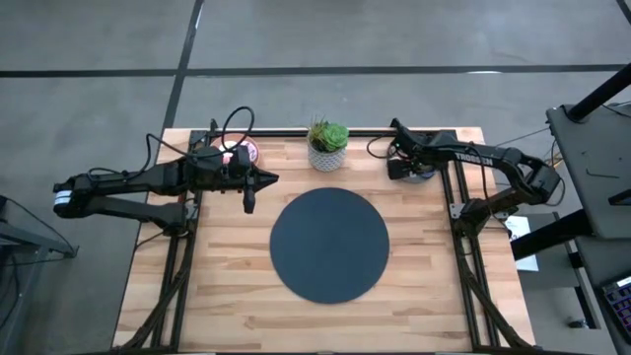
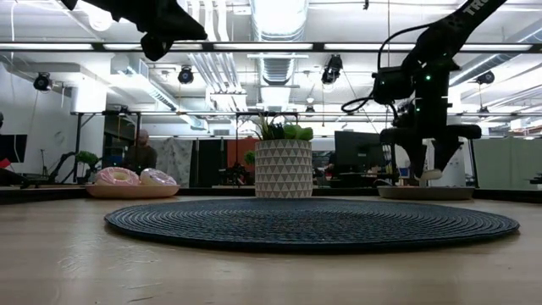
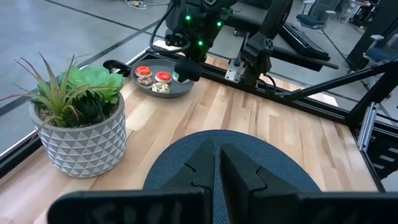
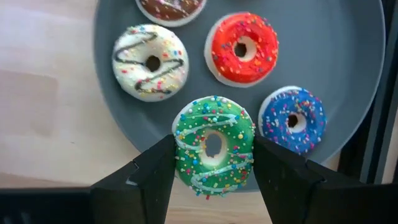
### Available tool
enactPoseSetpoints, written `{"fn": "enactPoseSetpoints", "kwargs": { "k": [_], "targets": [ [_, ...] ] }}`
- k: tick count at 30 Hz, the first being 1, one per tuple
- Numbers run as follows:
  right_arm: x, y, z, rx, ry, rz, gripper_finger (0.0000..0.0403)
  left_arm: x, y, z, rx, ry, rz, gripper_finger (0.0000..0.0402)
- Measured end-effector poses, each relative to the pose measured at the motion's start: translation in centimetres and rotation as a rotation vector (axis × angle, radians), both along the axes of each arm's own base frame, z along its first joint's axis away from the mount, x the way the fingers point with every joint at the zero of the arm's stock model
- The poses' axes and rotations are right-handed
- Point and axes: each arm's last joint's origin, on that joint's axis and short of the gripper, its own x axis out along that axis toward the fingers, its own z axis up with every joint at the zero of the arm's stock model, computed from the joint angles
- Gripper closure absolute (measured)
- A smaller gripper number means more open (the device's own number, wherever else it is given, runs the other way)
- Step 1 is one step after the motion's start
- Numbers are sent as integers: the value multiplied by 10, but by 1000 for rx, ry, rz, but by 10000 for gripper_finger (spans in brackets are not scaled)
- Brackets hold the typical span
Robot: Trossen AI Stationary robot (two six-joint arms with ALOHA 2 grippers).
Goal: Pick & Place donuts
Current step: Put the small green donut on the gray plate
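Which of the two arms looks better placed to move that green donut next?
The right one: the right gripper sits over the grey plate with a finger on each side of the green donut. The left gripper hangs shut near the pink plate.
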Motion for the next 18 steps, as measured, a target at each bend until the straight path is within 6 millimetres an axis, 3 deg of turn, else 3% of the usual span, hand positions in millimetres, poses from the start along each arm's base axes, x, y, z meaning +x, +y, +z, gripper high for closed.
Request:
{"fn": "enactPoseSetpoints", "kwargs": {
  "k": [10, 18],
  "targets": [
    [-6, 6, -19, -6, -6, -44, 209, 0, 0, -1, -4, 2, 1, 401],
    [-5, 4, -23, -68, -35, -76, 209, 0, 0, -1, -12, 0, 4, 401]
  ]
}}
